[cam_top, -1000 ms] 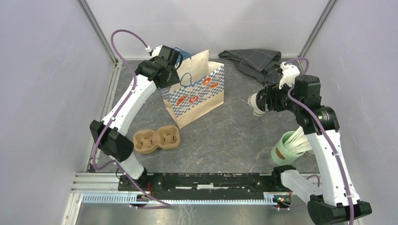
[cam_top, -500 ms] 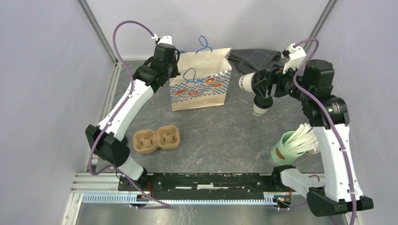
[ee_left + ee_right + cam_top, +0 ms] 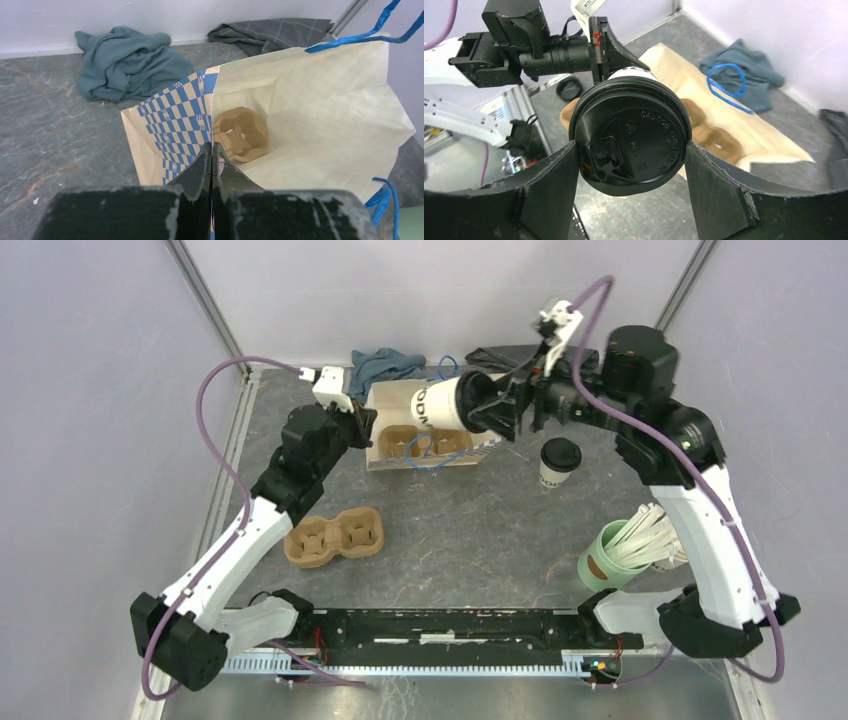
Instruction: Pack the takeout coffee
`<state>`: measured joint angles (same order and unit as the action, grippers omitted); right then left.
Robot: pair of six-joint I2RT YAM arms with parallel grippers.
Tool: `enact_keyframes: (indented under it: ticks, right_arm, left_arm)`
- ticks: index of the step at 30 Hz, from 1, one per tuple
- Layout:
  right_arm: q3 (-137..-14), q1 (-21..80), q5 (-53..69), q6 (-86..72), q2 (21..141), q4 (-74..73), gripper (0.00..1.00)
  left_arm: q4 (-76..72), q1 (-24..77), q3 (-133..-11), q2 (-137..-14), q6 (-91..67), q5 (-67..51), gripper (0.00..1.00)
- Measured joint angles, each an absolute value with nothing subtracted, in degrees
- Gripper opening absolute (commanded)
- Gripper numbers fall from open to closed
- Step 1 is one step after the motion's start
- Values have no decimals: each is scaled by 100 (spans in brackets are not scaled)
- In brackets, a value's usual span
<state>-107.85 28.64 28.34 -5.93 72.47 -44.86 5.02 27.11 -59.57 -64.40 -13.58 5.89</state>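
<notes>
Right tool (image 3: 630, 150): clamped on the coffee (image 3: 437, 405), gripping it across the black lid (image 3: 631, 125); the cup is held on its side in the air.
Coffee: upper centre of the overhead view, base pointing left, over the open mouth of the bag (image 3: 310, 100).
Left tool (image 3: 212, 150): closed tight, pinching the bag's checkered rim.
Bag: upper centre of the bench (image 3: 480, 530), mouth gaping; a brown carrier (image 3: 242, 134) lies at its bottom.
Second carrier (image 3: 333, 537): flat on the bench, lower left of the bag and well apart from it.
Second lidded cup (image 3: 558, 462): upright on the bench, right of the bag, just below the right tool.
Green cup (image 3: 605, 558): right side of the overhead view, white sticks (image 3: 640, 535) leaning out of it.
Teal cloth (image 3: 125, 60): crumpled behind the bag, near the back wall.
</notes>
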Motion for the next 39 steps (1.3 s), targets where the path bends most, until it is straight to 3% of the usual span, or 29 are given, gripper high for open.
enact_keyframes:
  ticks: [10, 24, 39]
  right_arm:
    - [-10641, 4163, 2018, 237, 7658, -4775, 67]
    - [-8447, 5988, -521, 2683, 7655, -4005, 65]
    - [-7629, 6219, -1664, 4101, 8195, -2694, 65]
  left_arm:
    - [-786, 2711, -4403, -5266, -1256, 128, 2]
    - [-1420, 2711, -3221, -4174, -1057, -211, 2]
    - [-1815, 2711, -2541, -3782, -1055, -360, 2]
